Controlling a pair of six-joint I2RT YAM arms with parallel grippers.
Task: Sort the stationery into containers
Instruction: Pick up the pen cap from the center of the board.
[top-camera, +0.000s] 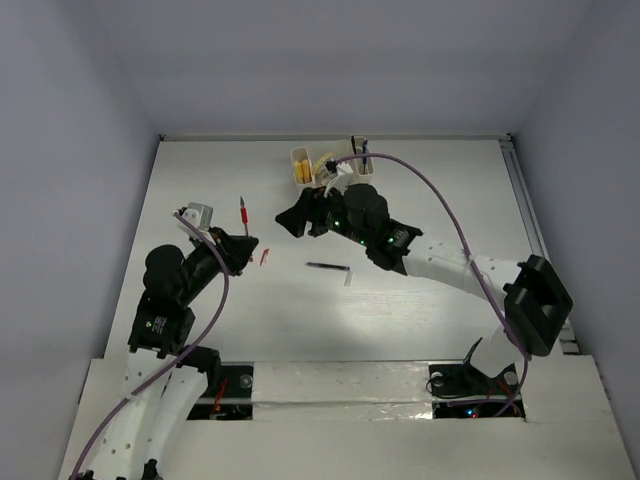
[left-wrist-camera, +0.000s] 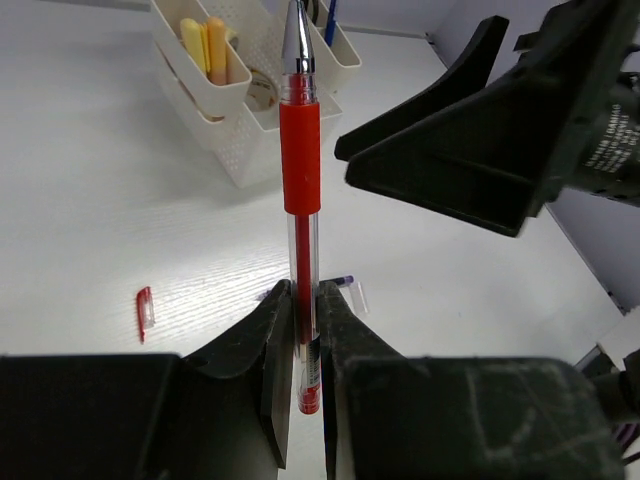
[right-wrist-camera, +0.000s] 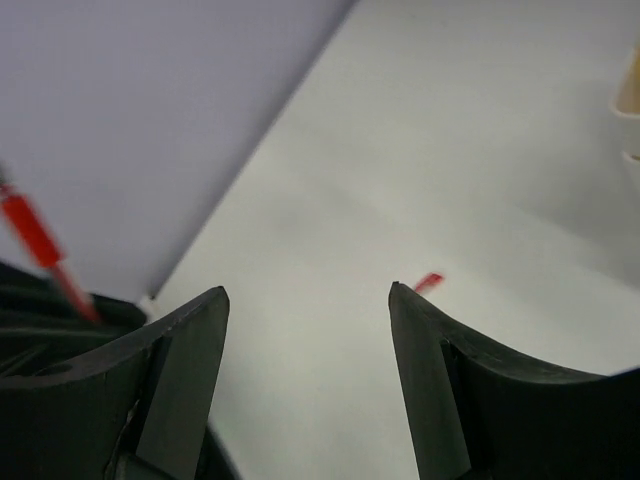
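Red ink barrel, steel tip bare: the red pen is clamped near its tail end between the closed fingers of the left gripper. Most of its length juts straight out past the fingertips, above the white table and well short of the white organizer at the far side. The right gripper hangs just beside the pen, between it and the organizer, with its jaws spread wide and nothing between them. Yellow and orange sticks already stand in one end compartment, a tape roll lies in the middle bay, and a blue pen rises from a narrow slot at the other end. A red cap and a dark pen lie loose on the table near the arms. The step in hand appears to be a handover of the red pen to the right gripper. The next move would call for the right gripper to close on the pen held out by the left. Only then would the left fingers part, leaving the right arm to line the pen up with a narrow pen slot and lower it in. The low grip leaves the tip free for the right gripper to take.
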